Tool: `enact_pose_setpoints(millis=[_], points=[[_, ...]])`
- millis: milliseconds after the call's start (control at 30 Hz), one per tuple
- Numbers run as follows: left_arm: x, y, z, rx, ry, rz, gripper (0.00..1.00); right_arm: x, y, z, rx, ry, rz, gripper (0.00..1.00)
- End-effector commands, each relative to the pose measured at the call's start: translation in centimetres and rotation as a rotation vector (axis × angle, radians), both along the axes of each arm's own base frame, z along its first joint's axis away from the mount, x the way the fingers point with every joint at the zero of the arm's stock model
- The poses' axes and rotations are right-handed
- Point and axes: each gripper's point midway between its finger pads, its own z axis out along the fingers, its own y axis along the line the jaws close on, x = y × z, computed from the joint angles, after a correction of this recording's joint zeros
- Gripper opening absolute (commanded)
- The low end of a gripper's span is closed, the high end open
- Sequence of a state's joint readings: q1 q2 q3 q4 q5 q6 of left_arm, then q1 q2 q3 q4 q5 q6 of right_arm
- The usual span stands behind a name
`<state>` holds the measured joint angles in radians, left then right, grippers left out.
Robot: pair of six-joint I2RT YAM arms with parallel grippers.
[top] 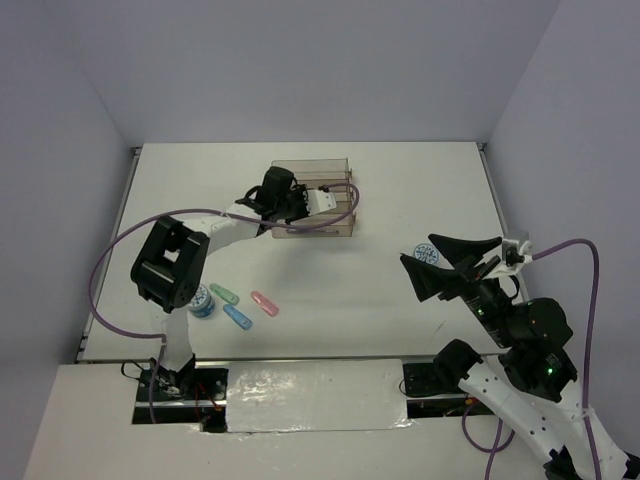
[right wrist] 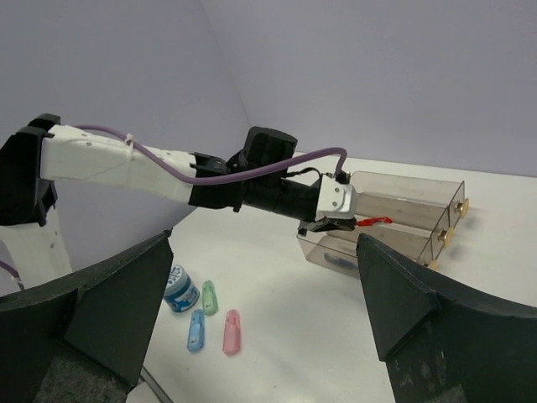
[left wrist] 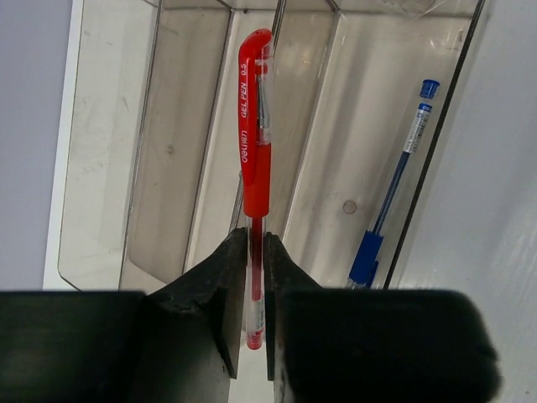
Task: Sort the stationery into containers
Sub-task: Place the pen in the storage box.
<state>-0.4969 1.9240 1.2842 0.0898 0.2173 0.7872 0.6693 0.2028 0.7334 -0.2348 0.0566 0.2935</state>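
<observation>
My left gripper is shut on the clear lower barrel of a red pen, which points out over the containers, a block of smoky narrow trays. A blue pen lies in the front tray. In the right wrist view the red pen sticks out level above the containers. My right gripper hangs open at the right with nothing between its fingers; a blue patterned roll shows beside them. A second roll and green, blue and pink capsules lie near the left arm's base.
The containers stand at the back middle of the white table. The left arm stretches from its base across to them, a purple cable looping over it. Grey walls close in the table on three sides.
</observation>
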Motion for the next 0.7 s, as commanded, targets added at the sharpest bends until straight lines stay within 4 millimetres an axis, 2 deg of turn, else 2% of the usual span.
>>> enact_pose_setpoints(millis=[0, 100, 133, 233, 433, 533, 600, 633, 667], points=[[0.6, -1.1, 2.7, -0.082, -0.032, -0.031, 0.24, 0.4, 0.4, 0.2, -0.018, -0.012, 0.003, 0.97], [0.4, -1.1, 2.4, -0.069, 0.006, -0.036, 0.27, 0.6, 0.6, 0.0, -0.019, -0.007, 0.005, 0.97], [0.2, -1.0, 1.7, -0.059, 0.029, -0.038, 0.30, 0.6, 0.6, 0.0, -0.019, -0.006, 0.004, 0.97], [0.4, -1.1, 1.7, -0.059, 0.038, -0.033, 0.40, 0.5, 0.5, -0.1, -0.020, -0.007, 0.002, 0.97], [0.4, -0.9, 1.6, -0.069, 0.051, -0.016, 0.41, 0.6, 0.4, 0.2, -0.027, -0.012, -0.004, 0.97], [0.8, -0.9, 3.3, -0.129, 0.053, 0.004, 0.39, 1.3, 0.6, -0.3, -0.040, 0.004, -0.017, 0.99], [1.3, -1.1, 6.4, -0.200, 0.021, 0.035, 0.41, 2.7, -0.1, -1.4, -0.042, 0.072, -0.099, 1.00], [1.7, -0.9, 7.6, -0.225, 0.004, 0.064, 0.49, 3.9, -0.2, -1.9, -0.061, 0.120, -0.140, 1.00], [1.8, -1.0, 10.6, -0.292, -0.016, 0.091, 0.74, 4.8, -0.3, -3.6, -0.103, 0.196, -0.180, 1.00]])
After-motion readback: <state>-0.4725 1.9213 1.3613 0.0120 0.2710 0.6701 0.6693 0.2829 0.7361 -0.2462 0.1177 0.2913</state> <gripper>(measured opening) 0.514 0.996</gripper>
